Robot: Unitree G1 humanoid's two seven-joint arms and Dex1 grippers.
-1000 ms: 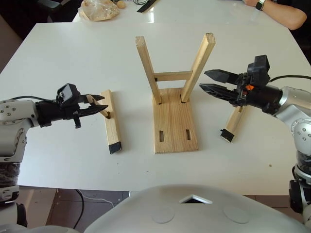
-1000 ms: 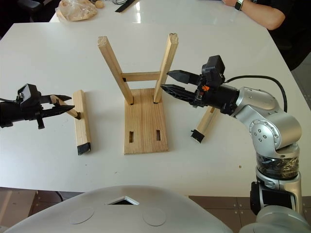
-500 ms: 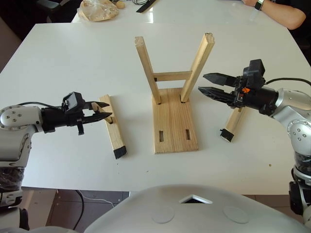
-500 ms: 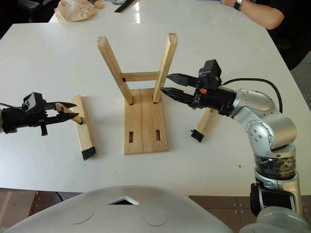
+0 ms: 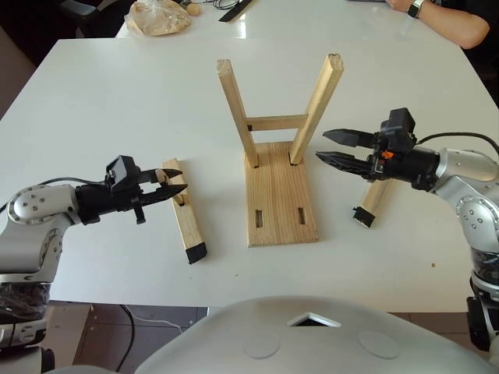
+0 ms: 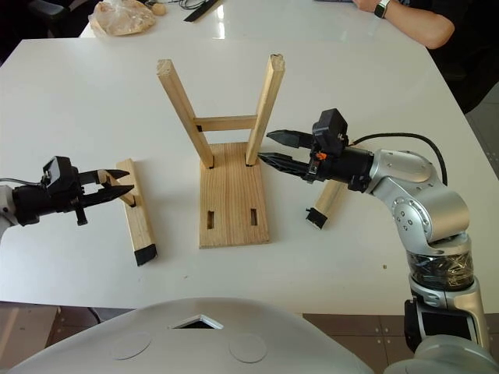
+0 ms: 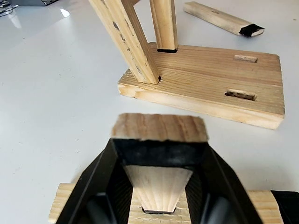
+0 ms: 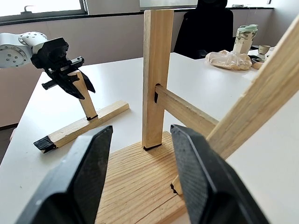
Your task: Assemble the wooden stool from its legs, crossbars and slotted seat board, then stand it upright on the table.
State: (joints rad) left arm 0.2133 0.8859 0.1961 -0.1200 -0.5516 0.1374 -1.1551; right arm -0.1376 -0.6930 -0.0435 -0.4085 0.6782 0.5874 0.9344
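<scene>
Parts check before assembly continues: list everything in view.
seat board: 1, light wood, flat at table centre
fitted legs: 2, light wood, upright in board's far slots
crossbar: 1, light wood, joining fitted legs
loose legs: 2, wood with black tips, lying either side of board
stub crossbar: 1, wood, in the left loose leg
bag: 1, tan, table's far left
left hand: 1, black, shut on stub crossbar
right hand: 1, black, open, near fitted legs

The right end effector (image 6: 267, 146) gapes beside an upright leg (image 6: 263, 109) slotted into the seat board (image 6: 232, 204).
</scene>
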